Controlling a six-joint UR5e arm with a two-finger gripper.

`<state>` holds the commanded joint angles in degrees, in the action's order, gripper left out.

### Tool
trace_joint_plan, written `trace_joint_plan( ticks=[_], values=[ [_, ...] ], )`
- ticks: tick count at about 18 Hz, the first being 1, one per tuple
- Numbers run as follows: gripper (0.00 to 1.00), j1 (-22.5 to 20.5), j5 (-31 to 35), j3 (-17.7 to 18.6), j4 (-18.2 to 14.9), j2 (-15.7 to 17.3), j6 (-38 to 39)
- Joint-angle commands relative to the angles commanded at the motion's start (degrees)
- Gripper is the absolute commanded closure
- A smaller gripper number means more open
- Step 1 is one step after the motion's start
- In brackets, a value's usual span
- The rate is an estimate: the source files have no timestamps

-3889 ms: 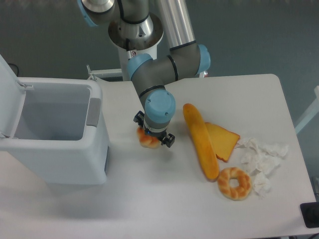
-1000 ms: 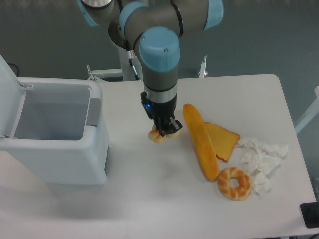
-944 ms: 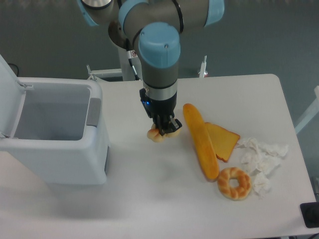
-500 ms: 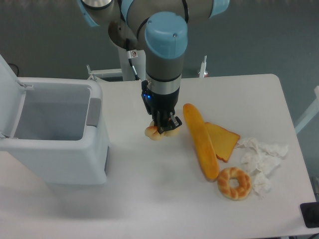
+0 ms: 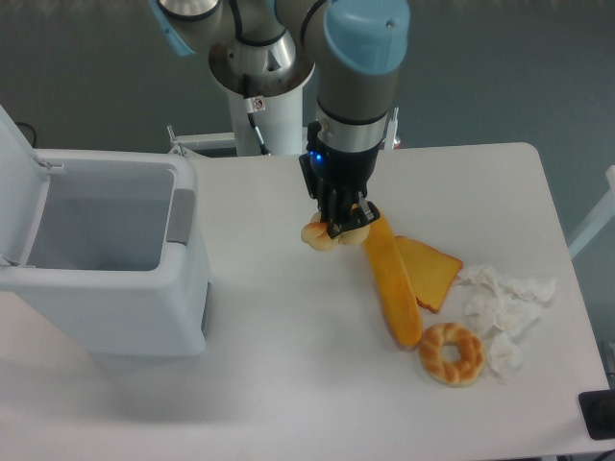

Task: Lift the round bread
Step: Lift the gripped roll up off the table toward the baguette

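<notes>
A dark grey floor is surrounding the white table [image 5: 288, 384], where an open white bin [image 5: 96, 250] is sitting at nine o'clock. Near centre, the gripper [image 5: 343, 225] is pinching the round bread [image 5: 317, 235], holding it at ten o'clock from the baguette [image 5: 392, 280].
</notes>
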<state>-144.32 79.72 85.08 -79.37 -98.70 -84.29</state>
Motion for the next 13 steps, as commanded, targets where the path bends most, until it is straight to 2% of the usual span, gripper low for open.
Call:
trace_joint_plan(
  ticks=[13],
  values=[
    [1.00,-1.1,-2.7,0.0,-0.1,0.8,0.0]
  ],
)
